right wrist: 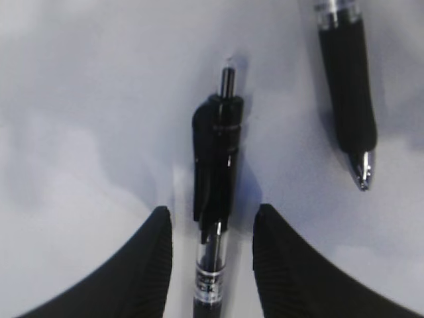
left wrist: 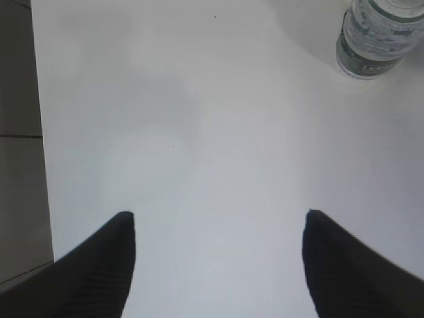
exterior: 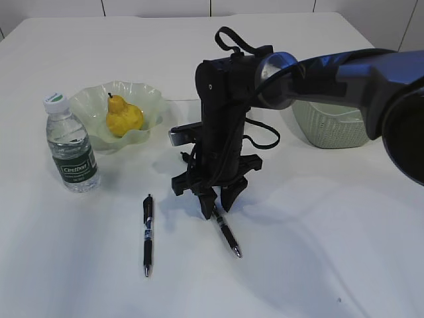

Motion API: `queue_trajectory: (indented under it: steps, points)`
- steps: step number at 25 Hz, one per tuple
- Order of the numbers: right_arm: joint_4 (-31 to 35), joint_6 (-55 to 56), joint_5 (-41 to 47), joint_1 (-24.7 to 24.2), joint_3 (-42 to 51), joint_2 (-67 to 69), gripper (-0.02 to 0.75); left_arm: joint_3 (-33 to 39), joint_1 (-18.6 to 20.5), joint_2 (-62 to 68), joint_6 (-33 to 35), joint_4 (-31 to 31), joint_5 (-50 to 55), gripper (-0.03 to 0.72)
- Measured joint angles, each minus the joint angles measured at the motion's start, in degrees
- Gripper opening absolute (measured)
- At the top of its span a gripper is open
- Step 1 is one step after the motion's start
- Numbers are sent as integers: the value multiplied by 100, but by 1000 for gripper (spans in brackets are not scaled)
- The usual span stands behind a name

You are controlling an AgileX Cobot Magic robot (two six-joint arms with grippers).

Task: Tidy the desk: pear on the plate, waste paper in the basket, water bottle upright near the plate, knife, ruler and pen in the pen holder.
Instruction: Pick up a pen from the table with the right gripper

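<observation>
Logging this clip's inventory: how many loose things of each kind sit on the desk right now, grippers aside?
Pens: 3, two lying free, one between the right gripper's jaws
Water bottle: 1
Pear: 1
Plate: 1
Basket: 1
Total: 7
No ruler, knife, pen holder or waste paper shows in these views.
</observation>
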Motion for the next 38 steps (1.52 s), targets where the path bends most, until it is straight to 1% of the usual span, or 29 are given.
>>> queue_trajectory:
  steps: [38]
  points:
    - [-58,0,-11,0,-9,0,332,0,0,0,0,0,0,543]
